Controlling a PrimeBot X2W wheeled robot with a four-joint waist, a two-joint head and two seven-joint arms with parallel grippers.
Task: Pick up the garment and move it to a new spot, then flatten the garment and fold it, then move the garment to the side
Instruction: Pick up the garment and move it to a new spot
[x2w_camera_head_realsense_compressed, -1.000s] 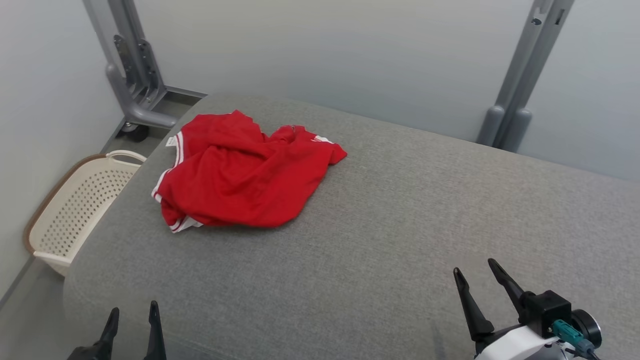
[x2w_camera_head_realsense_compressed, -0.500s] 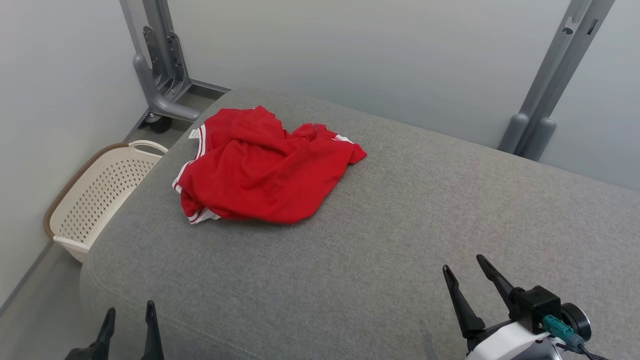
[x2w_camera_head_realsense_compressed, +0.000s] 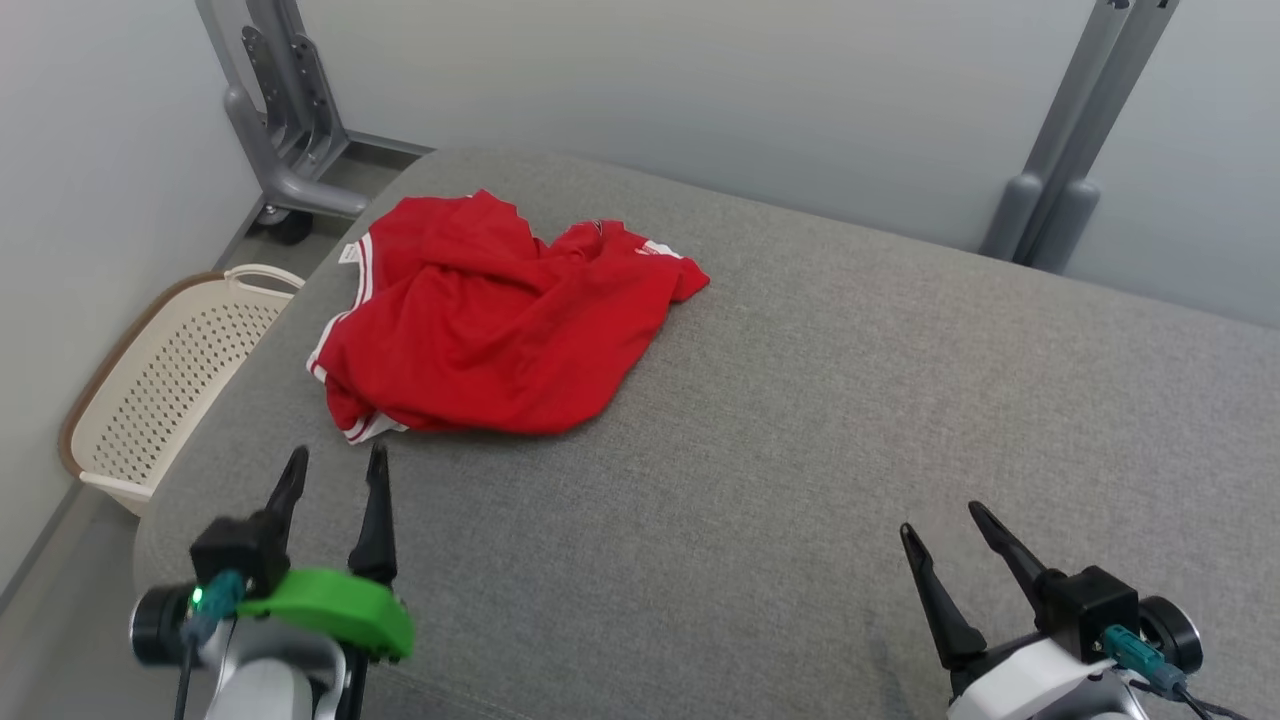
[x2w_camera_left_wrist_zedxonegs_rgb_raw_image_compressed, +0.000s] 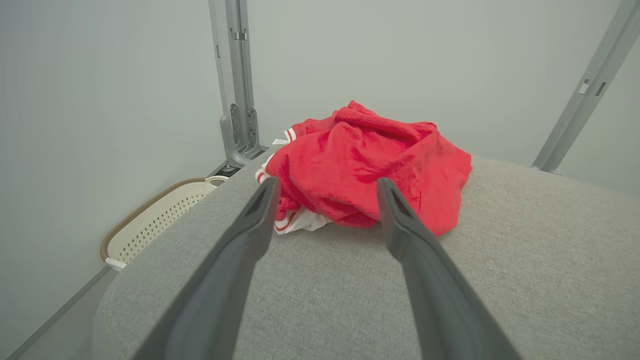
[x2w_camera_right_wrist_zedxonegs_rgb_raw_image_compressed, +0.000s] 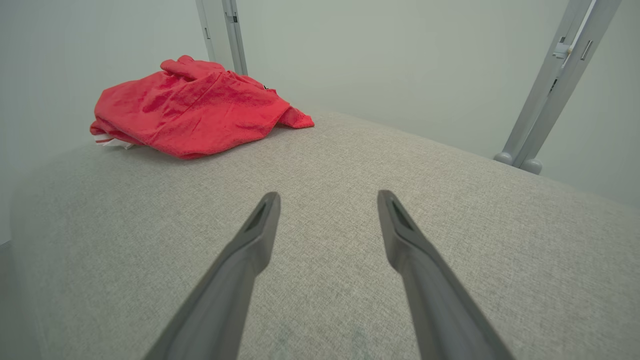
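Left tool and right tool both gape empty; the red garment has a white tag, unreadable.

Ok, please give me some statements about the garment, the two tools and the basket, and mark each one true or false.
1. The red garment lies crumpled on the grey surface. True.
2. The left tool grips the garment. False: it is open, with nothing between its fingers.
3. The right tool is open and holds nothing. True.
4. The cream basket stands on the grey surface. False: it stands on the floor beside it, at the robot's left.
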